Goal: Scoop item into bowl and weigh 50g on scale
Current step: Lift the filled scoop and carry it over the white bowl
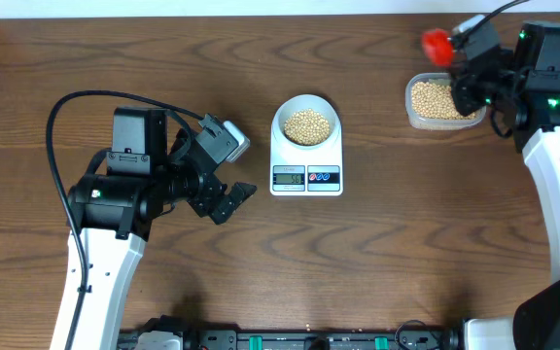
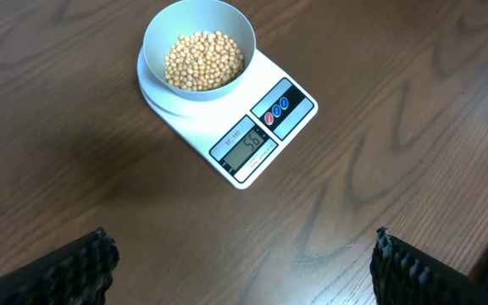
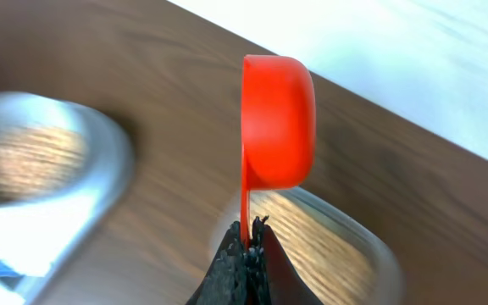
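Only in the overhead view is the whole layout seen: the scale [image 1: 306,178] lies at the middle of the wood-grain worktop [image 1: 406,253], with the bowl [image 1: 281,124] seated on it and the beans [image 1: 307,126] heaped inside. A clear container [image 1: 409,102] with more of them is set near the far right corner.

The left wrist view shows the scale's grey display with dark digits, not readable with certainty, and a red and a blue button beside it. The ribbed black fingers [image 2: 79,271] of the left gripper [image 1: 231,202] are seen spread wide at the frame's bottom corners, nothing between them; bare worktop lies between them and the scale.

In the right wrist view the right gripper [image 3: 246,254] is shown clamped on the thin handle of a red scoop [image 3: 278,119], whose cup is turned edge-on, so its contents cannot be told. Below it the container and the bowl are blurred. From overhead the scoop is seen at the container's far edge, and part of the container is hidden by the right arm.

The bowl is smooth, round and pale; the scale is flat, white and rectangular.
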Controlling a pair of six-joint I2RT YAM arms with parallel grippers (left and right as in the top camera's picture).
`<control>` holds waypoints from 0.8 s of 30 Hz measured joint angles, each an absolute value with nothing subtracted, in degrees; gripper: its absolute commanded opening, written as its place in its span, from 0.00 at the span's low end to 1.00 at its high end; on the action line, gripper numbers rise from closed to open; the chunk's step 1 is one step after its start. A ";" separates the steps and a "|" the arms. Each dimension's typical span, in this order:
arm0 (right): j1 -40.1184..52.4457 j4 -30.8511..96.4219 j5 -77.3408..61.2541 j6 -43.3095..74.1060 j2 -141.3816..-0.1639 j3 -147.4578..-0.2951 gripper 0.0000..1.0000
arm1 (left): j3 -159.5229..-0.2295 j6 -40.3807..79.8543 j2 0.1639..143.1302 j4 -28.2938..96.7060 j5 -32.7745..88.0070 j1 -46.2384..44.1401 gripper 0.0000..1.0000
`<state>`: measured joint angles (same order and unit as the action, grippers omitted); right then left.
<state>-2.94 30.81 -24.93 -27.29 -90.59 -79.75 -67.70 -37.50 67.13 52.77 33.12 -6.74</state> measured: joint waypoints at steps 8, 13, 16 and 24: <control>3.73 30.22 -37.32 -26.13 -95.42 -79.75 0.01 | -67.70 -37.50 67.13 52.77 33.12 -6.74 0.98; 8.51 30.00 -38.65 -25.98 -98.87 -79.75 0.01 | -67.70 -37.50 67.13 52.77 33.10 -6.74 0.98; 10.68 29.71 -37.89 -26.02 -99.96 -79.75 0.01 | -67.70 -37.50 67.13 52.77 33.10 -6.74 0.98; 15.35 29.69 -30.96 -28.49 -102.30 -79.75 0.01 | -67.70 -37.50 67.13 52.77 33.10 -6.74 0.98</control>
<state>15.35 29.69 -30.96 -28.49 -102.30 -79.75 -67.70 -37.50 67.13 52.77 33.10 -6.74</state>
